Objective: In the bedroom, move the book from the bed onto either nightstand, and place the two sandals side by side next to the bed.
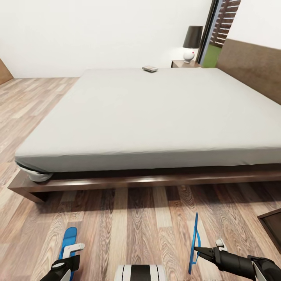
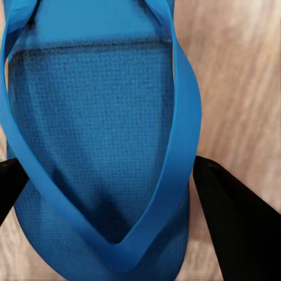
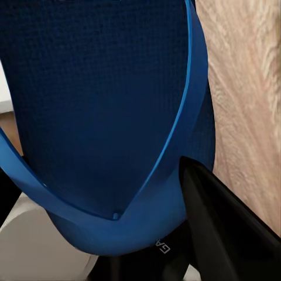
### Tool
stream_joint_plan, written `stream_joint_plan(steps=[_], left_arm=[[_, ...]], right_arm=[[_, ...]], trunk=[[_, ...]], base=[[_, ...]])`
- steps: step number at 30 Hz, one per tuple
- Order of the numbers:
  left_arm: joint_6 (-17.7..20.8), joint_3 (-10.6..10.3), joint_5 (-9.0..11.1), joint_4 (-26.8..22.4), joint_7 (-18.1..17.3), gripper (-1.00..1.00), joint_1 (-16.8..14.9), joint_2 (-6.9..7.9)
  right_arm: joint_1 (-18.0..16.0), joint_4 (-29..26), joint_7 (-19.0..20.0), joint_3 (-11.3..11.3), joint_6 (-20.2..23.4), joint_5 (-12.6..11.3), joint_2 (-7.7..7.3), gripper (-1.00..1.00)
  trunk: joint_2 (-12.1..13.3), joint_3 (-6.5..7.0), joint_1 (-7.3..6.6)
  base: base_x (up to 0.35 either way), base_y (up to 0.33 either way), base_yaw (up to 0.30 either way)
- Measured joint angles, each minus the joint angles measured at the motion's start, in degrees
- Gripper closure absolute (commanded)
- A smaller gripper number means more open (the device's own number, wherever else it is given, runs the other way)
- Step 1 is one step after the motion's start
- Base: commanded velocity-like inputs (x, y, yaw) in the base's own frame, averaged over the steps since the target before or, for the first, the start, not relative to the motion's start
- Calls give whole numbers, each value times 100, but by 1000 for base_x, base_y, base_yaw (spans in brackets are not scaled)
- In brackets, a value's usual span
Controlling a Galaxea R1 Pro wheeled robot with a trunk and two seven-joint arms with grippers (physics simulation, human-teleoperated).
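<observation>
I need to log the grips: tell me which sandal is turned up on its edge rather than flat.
The sandal in the right gripper: that right-hand sandal shows as a thin upright blue strip. The left-hand sandal shows its broad flat face.

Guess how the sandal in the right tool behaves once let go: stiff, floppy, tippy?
Likely tips flat: the right sandal stands on edge above the floor, pinched by the right tool. Probably light, since a grip at one end carries it. It looks fairly stiff, showing no sag, though the thin straps may flex.
</observation>
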Motion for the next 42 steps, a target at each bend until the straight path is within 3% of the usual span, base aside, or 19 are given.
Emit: stream_joint_plan(steps=[9,29,42], left_arm=[[-7,8,-5,-1,0,100,2,17],[-95,18,-2,1,-8,100,2,51],[-184,17,12,7,-3,100,2,53]], right_arm=[[0,0,3,-1,2,-4,0,100],[-1,0,2,-1,1,-3,0,100],[0,0,1,0,0,-1,0,100]], trunk=[[-3,-45,5],[-3,-45,4],[-3,-45,2]], base=[[0,7,0],[20,229,0],[266,111,0]])
